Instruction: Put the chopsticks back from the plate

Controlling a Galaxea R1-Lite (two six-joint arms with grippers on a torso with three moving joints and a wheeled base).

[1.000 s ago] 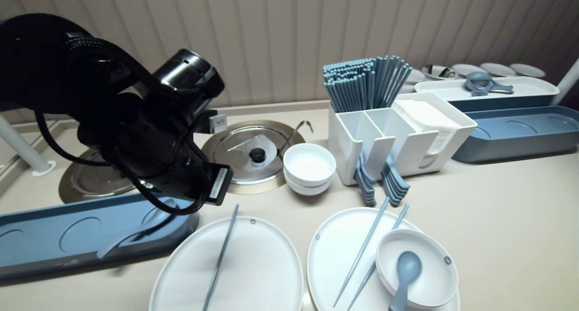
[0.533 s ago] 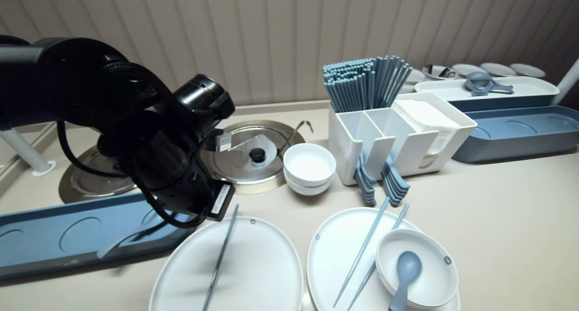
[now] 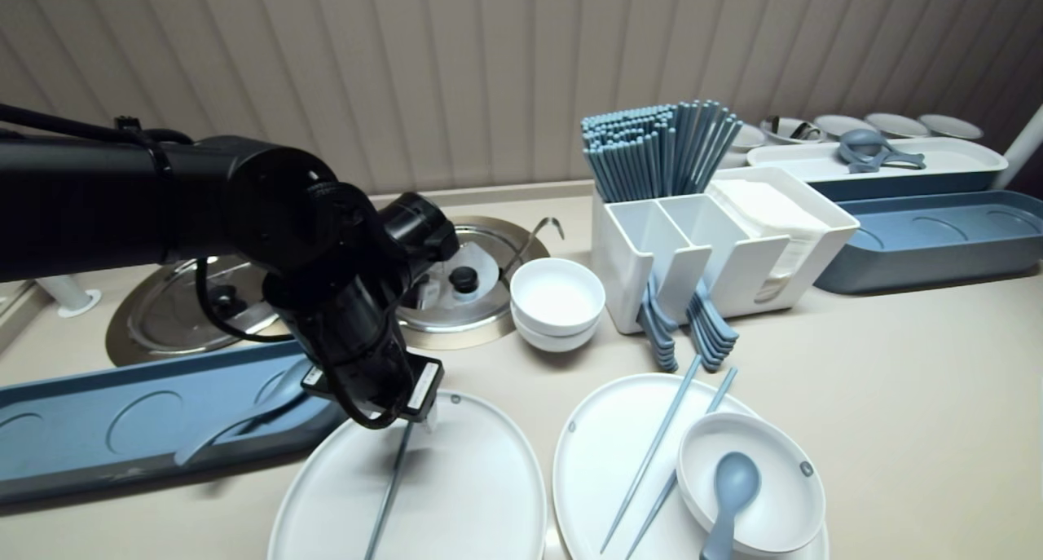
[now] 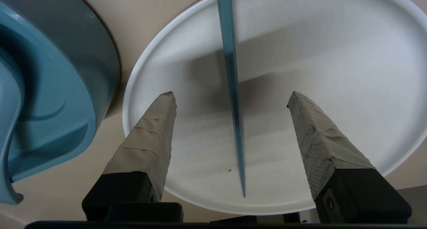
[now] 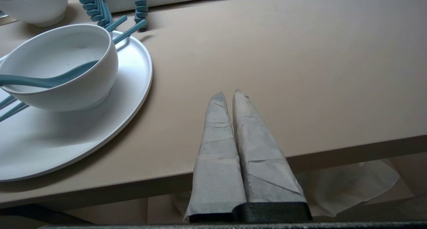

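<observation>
My left gripper (image 4: 231, 94) hangs open just above the far rim of the left white plate (image 3: 481, 495) (image 4: 333, 72). A single blue chopstick (image 3: 389, 495) (image 4: 227, 39) lies on that plate and runs between the two taped fingers (image 4: 156, 132), touching neither. In the head view the black left wrist covers the chopstick's far end and most of the gripper (image 3: 411, 421). My right gripper (image 5: 228, 92) is shut and empty, parked over the table's front edge beside the right plate (image 5: 133, 72). It is outside the head view.
A blue tray (image 3: 98, 429) with a spoon (image 3: 244, 421) lies just left of the plate. The right plate (image 3: 611, 446) carries two chopsticks and a bowl (image 3: 758, 487) with a spoon. Behind are stacked white bowls (image 3: 557, 303), a cutlery caddy (image 3: 693, 242) and metal lids (image 3: 481, 299).
The left arm has come down over the left plate's far rim. The chopstick lies where it was.
</observation>
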